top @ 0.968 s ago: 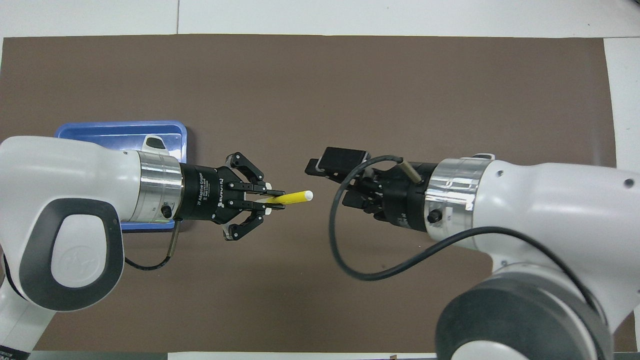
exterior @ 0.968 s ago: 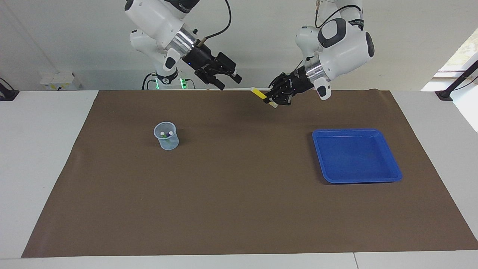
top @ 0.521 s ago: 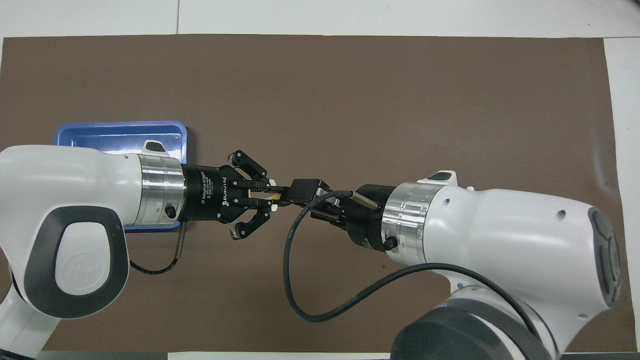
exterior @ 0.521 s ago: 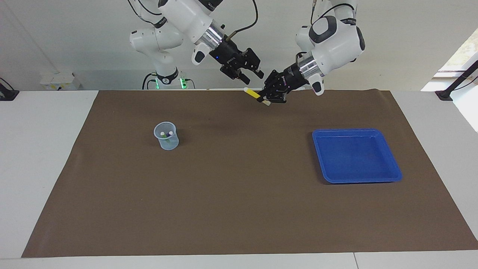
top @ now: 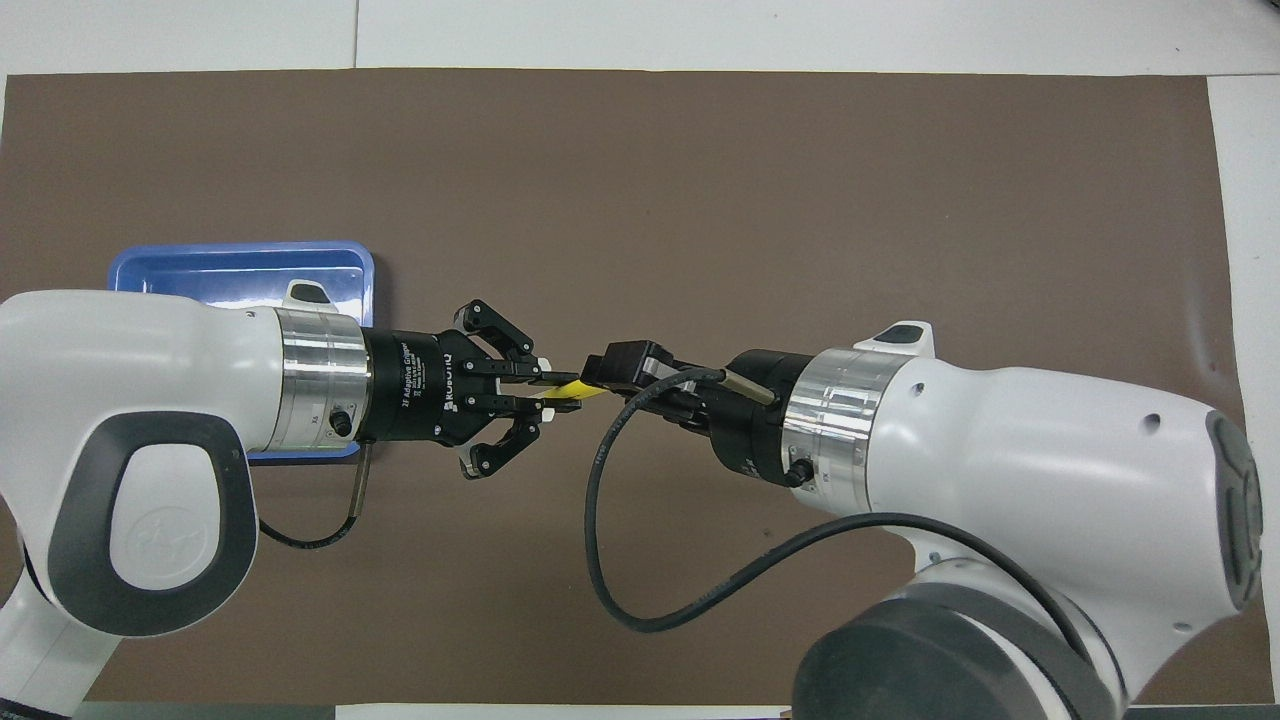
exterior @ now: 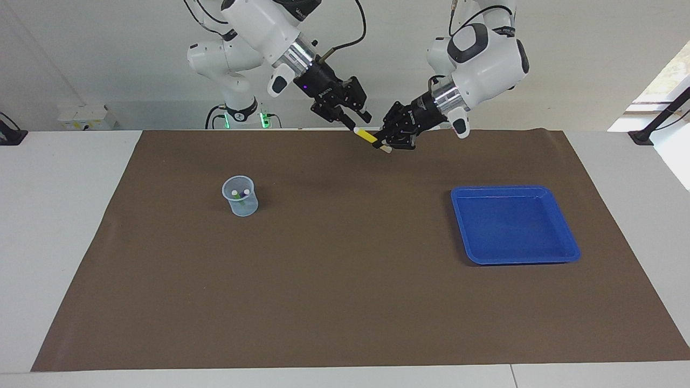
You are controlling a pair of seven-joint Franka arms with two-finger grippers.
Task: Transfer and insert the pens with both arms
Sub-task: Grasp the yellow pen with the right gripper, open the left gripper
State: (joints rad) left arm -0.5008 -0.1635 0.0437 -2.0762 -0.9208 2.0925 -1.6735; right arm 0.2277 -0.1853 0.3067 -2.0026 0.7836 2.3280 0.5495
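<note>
Cup (exterior: 240, 197), clear plastic, holds two pens, purple and green, pale tips up. Blue tray (exterior: 515, 223) toward the left arm's end from the cup. Left gripper (exterior: 389, 141) jaws clamp yellow pen (exterior: 368, 137) in the air, between cup and tray. Right gripper (exterior: 360, 122) at the pen's free tip; jaw state unclear.

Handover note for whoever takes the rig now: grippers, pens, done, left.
Left gripper: shut on the yellow pen, in the air over the middle of the mat.
Right gripper: at the pen's free tip, its grip not confirmed.
Clear cup toward the right arm's end holds two pens, only their pale tips showing.
Blue tray has no pens in it.
Done: two pens inserted.
Left: finish the handover, insert the yellow pen.
</note>
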